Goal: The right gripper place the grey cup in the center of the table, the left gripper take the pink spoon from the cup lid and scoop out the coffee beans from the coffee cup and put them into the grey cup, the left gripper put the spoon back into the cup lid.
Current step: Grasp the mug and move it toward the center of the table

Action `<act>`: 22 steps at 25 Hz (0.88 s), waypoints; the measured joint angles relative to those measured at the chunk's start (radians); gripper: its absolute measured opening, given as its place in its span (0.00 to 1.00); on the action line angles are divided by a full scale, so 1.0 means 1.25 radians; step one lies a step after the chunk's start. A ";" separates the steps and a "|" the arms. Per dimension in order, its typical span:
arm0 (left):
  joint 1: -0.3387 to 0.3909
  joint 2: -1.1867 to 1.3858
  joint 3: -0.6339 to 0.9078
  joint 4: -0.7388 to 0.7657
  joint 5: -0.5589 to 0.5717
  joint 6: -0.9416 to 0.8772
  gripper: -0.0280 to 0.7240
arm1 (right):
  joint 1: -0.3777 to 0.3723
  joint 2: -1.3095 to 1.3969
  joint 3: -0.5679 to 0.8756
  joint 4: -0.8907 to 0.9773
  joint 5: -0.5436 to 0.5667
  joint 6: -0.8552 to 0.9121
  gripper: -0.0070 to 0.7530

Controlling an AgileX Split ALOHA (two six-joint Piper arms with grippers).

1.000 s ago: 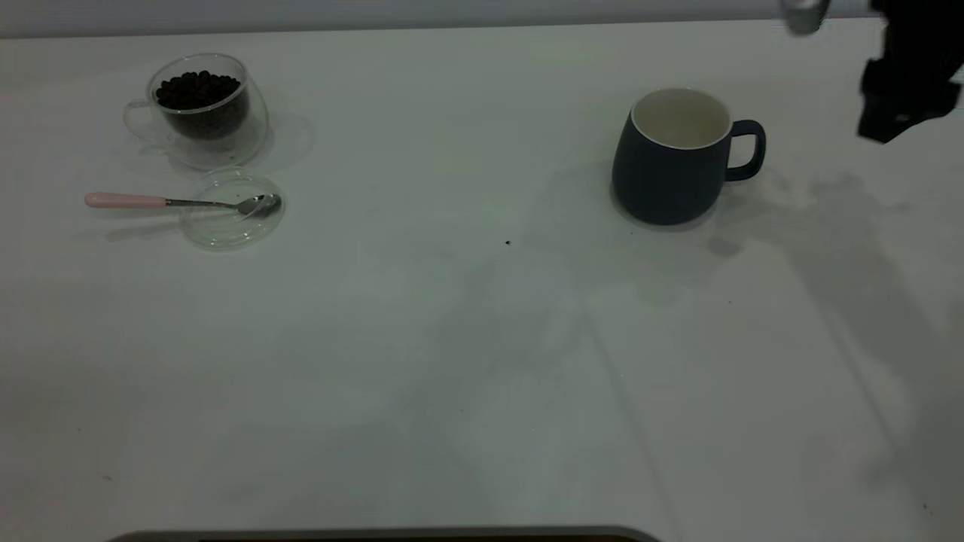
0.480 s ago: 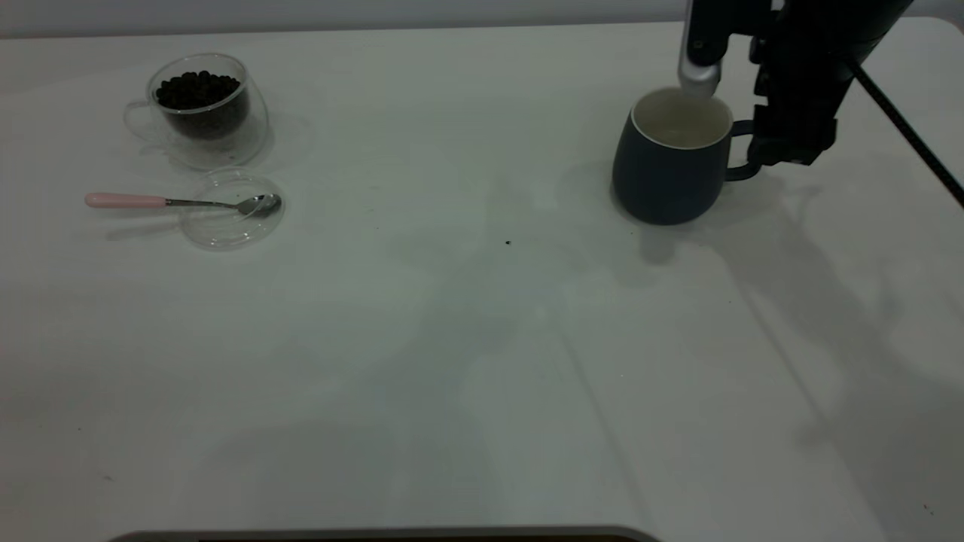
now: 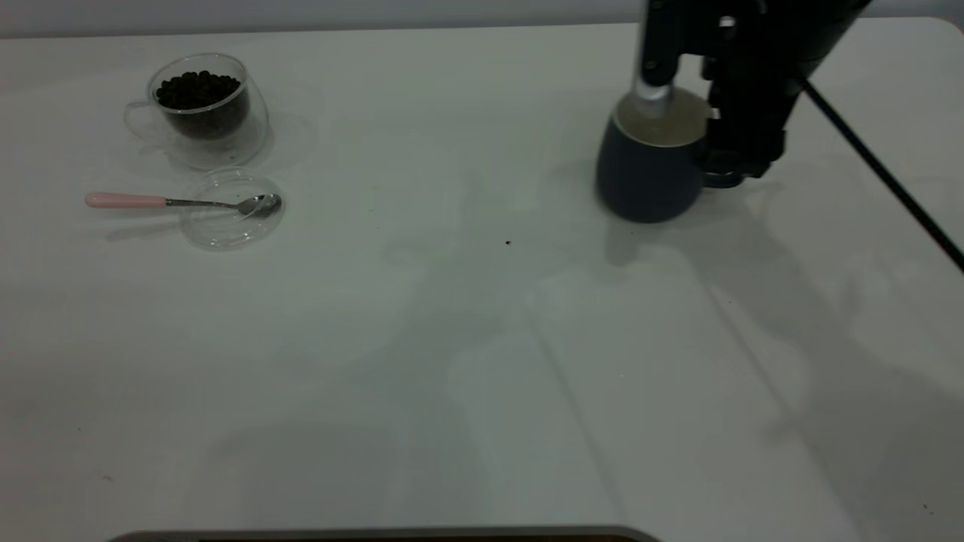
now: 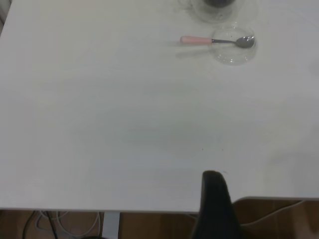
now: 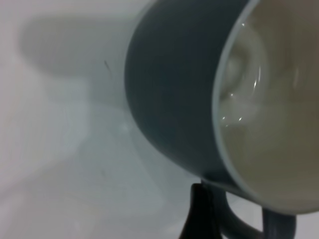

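The grey cup [image 3: 648, 177] stands at the table's far right and fills the right wrist view [image 5: 169, 94]. My right gripper [image 3: 724, 158] is still open at its handle [image 5: 234, 228], which the gripper hides in the exterior view. A glass coffee cup [image 3: 202, 109] with coffee beans [image 3: 197, 89] stands at the far left. In front of it the pink spoon [image 3: 151, 201] lies with its bowl in the clear cup lid [image 3: 232, 214]. My left gripper [image 4: 215, 199] is parked off the table edge, far from the spoon [image 4: 199, 40] and lid [image 4: 232, 49].
A small dark speck [image 3: 507, 242] lies near the table's middle. The right arm's black cable [image 3: 881, 173] runs over the table's right side. A dark rim [image 3: 376, 536] shows at the table's front edge.
My right gripper came down from the far right corner to the grey cup's handle. The cup has shifted a little to the left. The spoon, lid and coffee cup have not moved.
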 joint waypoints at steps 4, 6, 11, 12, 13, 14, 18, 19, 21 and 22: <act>0.000 0.000 0.000 0.000 0.000 0.000 0.81 | 0.046 0.000 -0.001 0.004 -0.027 0.026 0.84; 0.000 0.000 0.000 0.000 0.000 0.002 0.81 | 0.067 0.000 -0.001 0.004 -0.044 0.043 0.83; 0.000 0.000 0.000 0.000 0.000 0.002 0.81 | 0.120 0.000 -0.001 0.004 -0.094 0.105 0.83; 0.000 0.000 0.000 0.000 0.000 0.002 0.81 | 0.128 0.000 -0.001 0.004 -0.107 0.123 0.83; 0.000 0.000 0.000 0.000 0.000 0.002 0.81 | 0.137 0.000 -0.001 0.004 -0.120 0.138 0.82; 0.000 0.000 0.000 0.000 0.000 0.002 0.81 | 0.146 0.000 -0.001 0.004 -0.132 0.156 0.82; 0.000 0.000 0.000 0.000 0.000 0.002 0.81 | 0.172 0.000 -0.001 0.004 -0.158 0.199 0.82; 0.000 0.000 0.000 0.000 0.000 0.002 0.81 | 0.175 0.000 -0.001 0.004 -0.158 0.201 0.81; 0.000 0.000 0.000 0.000 0.000 0.002 0.81 | 0.178 -0.001 -0.001 0.004 -0.152 0.205 0.81; 0.000 0.000 0.000 0.000 0.000 0.002 0.81 | 0.176 -0.003 -0.001 0.004 -0.142 0.206 0.81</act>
